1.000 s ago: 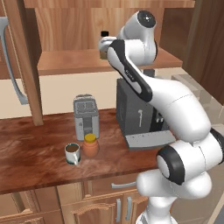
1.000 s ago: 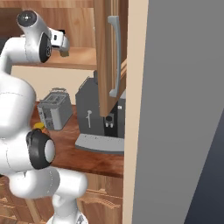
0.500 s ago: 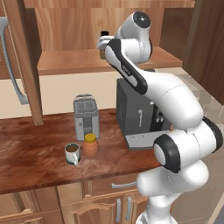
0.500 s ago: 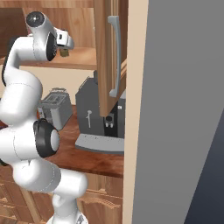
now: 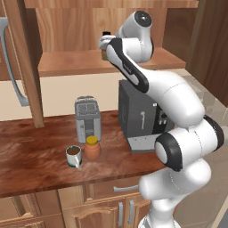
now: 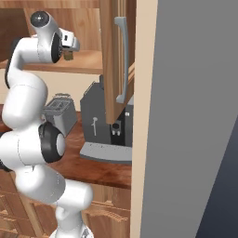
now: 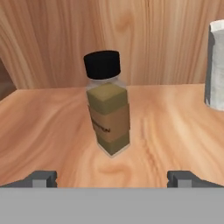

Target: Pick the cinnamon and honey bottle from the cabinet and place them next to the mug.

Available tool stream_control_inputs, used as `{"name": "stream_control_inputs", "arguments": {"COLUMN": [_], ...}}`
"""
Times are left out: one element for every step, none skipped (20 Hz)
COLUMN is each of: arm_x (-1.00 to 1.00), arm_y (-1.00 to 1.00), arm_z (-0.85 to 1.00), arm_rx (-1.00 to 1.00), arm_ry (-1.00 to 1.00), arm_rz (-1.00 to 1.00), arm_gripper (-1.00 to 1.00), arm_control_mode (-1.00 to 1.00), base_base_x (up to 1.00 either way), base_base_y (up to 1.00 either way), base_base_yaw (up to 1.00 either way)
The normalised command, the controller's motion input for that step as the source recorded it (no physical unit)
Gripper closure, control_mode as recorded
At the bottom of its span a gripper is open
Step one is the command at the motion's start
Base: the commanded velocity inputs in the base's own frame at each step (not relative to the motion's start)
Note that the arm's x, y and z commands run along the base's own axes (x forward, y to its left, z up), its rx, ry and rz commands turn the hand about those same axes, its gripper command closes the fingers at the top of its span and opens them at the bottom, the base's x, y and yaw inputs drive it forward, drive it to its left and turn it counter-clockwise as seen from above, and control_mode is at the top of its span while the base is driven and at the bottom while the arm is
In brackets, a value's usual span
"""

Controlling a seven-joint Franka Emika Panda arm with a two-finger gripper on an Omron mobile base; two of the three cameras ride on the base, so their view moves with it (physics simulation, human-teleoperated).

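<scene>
end effector spread wide, empty, fingertips low at either side in the hand view, lined up on the cinnamon but not yet around it. the bottle stands upright on the shelf of the cabinet, black cap up, label facing the hand, wood-grain back panel close behind it. a tall white-and-grey package stands on the same shelf, off to one side, apart from the bottle.

left base view: the arm reaches up into the cabinet, wrist level with the shelf; the bottle's black cap just peeks out beside the hand.

below, on the bench: the honey bottle sits upright just beside the mug, near touching; can't tell if there is a gap. toaster behind them, dark coffee machine to the side.

progress, judged: honey half looks done, jar already by the mug. cinnamon half open: grasp not made, then lift clear of the shelf, carry down, set by the mug.

watch: tall slim bottle, tips easily if a finger nudges it before closing.
</scene>
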Motion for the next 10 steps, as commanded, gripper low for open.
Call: {"name": "stream_control_inputs", "arguments": {"arm_x": [0.10, 0.09, 0.09, 0.09, 0.09, 0.09, 0.09, 0.06, 0.01, 0.02], "arm_y": [0.00, 0.00, 0.00, 0.00, 0.00, 0.00, 0.00, 0.00, 0.00, 0.00], "arm_z": [0.00, 0.00, 0.00, 0.00, 0.00, 0.00, 0.00, 0.00, 0.00, 0.00], "arm_rx": [0.00, 0.00, 0.00, 0.00, 0.00, 0.00, 0.00, 0.00, 0.00, 0.00], "arm_ry": [0.00, 0.00, 0.00, 0.00, 0.00, 0.00, 0.00, 0.00, 0.00, 0.00], "arm_rz": [0.00, 0.00, 0.00, 0.00, 0.00, 0.00, 0.00, 0.00, 0.00, 0.00], "arm_gripper": [-1.00, -1.00, -1.00, -1.00, -1.00, -1.00, -1.00, -1.00, -1.00, -1.00], "arm_control_mode": [-1.00, -1.00, -1.00, -1.00, -1.00, -1.00, -1.00, -1.00, -1.00, -1.00], "base_base_x": [0.00, 0.00, 0.00, 0.00, 0.00, 0.00, 0.00, 0.00, 0.00, 0.00], "base_base_y": [0.00, 0.00, 0.00, 0.00, 0.00, 0.00, 0.00, 0.00, 0.00, 0.00], "base_base_yaw": [0.00, 0.00, 0.00, 0.00, 0.00, 0.00, 0.00, 0.00, 0.00, 0.00]}}
